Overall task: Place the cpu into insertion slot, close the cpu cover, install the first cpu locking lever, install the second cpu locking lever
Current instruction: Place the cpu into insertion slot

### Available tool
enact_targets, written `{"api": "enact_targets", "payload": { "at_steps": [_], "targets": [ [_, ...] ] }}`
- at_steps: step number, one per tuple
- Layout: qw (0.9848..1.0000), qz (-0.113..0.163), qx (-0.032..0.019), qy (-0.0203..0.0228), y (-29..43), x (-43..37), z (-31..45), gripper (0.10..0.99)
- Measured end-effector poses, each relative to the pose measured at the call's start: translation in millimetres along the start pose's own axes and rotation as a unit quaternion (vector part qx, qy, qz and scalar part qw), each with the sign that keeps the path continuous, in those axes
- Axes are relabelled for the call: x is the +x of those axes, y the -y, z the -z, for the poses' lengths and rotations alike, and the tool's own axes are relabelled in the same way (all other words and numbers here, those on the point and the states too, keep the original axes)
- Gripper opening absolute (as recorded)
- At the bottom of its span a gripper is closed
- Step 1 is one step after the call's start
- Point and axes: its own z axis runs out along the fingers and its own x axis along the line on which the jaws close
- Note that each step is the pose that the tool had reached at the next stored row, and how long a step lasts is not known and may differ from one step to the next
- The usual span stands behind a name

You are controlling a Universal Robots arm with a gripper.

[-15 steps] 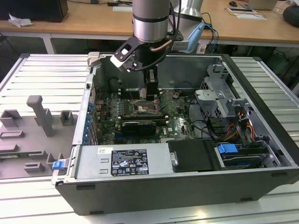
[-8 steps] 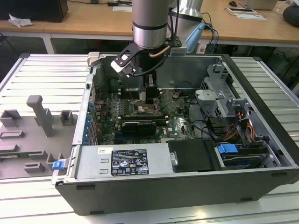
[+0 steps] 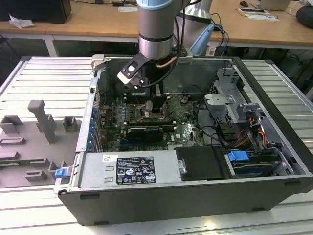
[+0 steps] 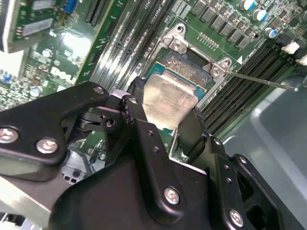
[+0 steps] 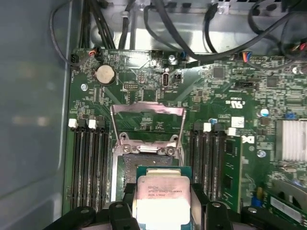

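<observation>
While the arm (image 3: pixel 155 34) comes straight down from above into the open computer case (image 3: pixel 195 203), its wrist is vertical and sits low over the green motherboard (image 5: pixel 225 96). The gripper (image 4: pixel 164 106) is pinching the cpu (image 4: pixel 170 96) by two opposite edges. The black fingers (image 4: pixel 141 129) are matte, blocky and dotted with silver screws.

The cpu is a flat square with a dull silvery-beige metal lid on a green rim, and in the second wrist view it looks slightly tilted. It sits over the near part of the insertion slot (image 5: pixel 144 160). I honestly can't tell if it's touching the socket or just above it.

The slot itself is a square socket with a dark middle and a shiny metal frame with screws at its corners. The cpu cover (image 5: pixel 147 109) is flipped open, a thin silvery frame standing up on the far side of the slot with the board visible through its square hole.

A thin metal rod (image 4: pixel 261 80) sticks out from one socket corner. Long black memory slots (image 5: pixel 88 167) run along both sides, and a round coin battery (image 5: pixel 105 74) sits beyond the cover.
</observation>
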Motion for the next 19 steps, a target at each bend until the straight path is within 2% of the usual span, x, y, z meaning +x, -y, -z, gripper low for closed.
{"api": "enact_targets", "payload": {
  "at_steps": [4,9,19],
  "targets": [
    [1.0000,0.000,0.0000,0.0000,0.4,4.8,-10.5,0.533],
    [1.0000,-0.003,-0.0001,0.0002,1.0,7.0,-19.9,0.533],
    [0.9999,-0.010,-0.0002,0.0007,2.1,9.7,-29.2,0.533]
  ]
}}
